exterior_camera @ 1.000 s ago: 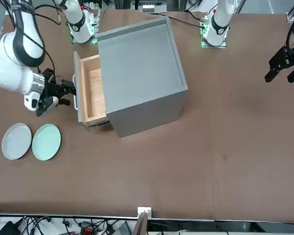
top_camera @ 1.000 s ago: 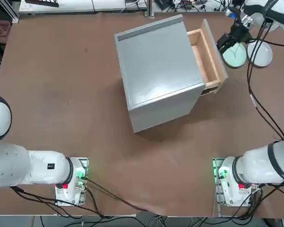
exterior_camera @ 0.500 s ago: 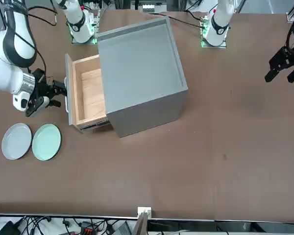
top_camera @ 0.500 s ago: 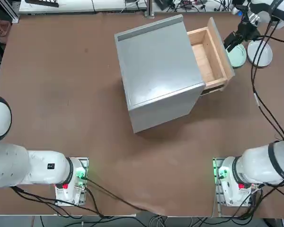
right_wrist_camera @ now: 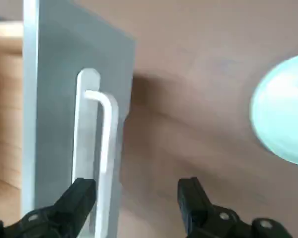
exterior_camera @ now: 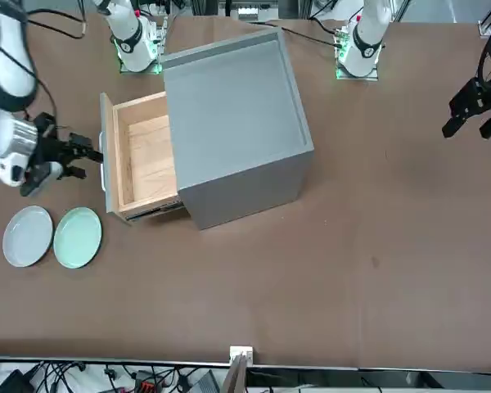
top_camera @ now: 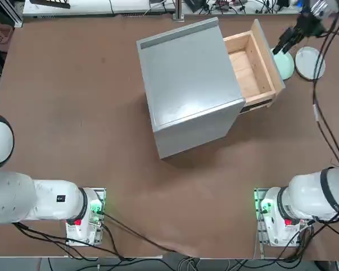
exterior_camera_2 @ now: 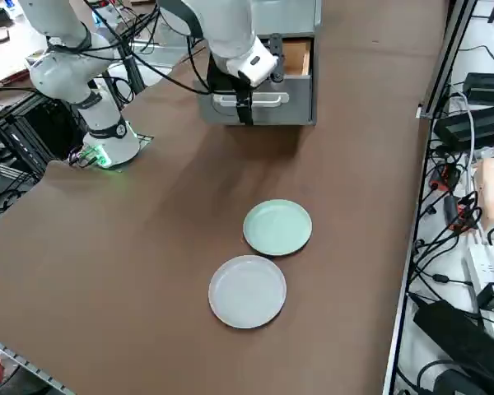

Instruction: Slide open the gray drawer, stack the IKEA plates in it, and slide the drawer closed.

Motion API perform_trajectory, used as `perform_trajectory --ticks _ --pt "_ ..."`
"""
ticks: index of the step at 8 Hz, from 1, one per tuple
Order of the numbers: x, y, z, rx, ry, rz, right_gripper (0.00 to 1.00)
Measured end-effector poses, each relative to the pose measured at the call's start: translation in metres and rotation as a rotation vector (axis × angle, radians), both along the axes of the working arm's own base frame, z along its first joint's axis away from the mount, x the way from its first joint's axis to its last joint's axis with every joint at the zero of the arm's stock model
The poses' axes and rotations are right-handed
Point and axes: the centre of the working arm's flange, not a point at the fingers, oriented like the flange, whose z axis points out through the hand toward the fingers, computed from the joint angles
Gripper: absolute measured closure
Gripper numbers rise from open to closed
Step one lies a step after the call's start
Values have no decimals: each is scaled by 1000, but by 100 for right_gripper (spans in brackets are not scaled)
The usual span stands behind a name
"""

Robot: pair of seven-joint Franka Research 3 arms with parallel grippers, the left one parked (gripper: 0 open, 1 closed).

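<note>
— Drawer (exterior_camera: pixel 139 164)?
— Pulled well out of the gray cabinet (exterior_camera: pixel 233 123), toward the table's (exterior_camera: pixel 327 278) right edge. Wood inside bare, gray front panel facing the plates. Handle (right_wrist_camera: pixel 102 148) on the panel, pale and bar-shaped.

— Plates?
— Both flat on the tabletop, near its far right corner in the top view. Mint plate (exterior_camera: pixel 77 237) nearer the drawer front, white plate (exterior_camera: pixel 28 236) just beside it toward the edge. Apart or touching, hard to tell. Neither inside the drawer.

— Gripper (exterior_camera: pixel 72 154)?
— Spread wide, gripping nothing. Level with the drawer front, just outside it, fingers (right_wrist_camera: pixel 77 198) aimed at the panel. In the wrist view, one finger over the handle, the other (right_wrist_camera: pixel 191 196) over bare tabletop. Contact with the handle: cannot tell. Hanging above the table, short of the mint plate.
</note>
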Motion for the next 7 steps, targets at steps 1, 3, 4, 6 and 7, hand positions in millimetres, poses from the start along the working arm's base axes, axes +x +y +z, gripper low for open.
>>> perform_trajectory --ticks 1,3,4,6,7 --pt "8 -31 15 -25 -5 -51 0" --pt "15 -89 6 -117 22 -159 0" --pt "20 -99 -8 -162 48 -240 2" --pt "31 -100 -41 -218 60 -431 4" --pt "32 -104 -64 -235 60 -520 5"
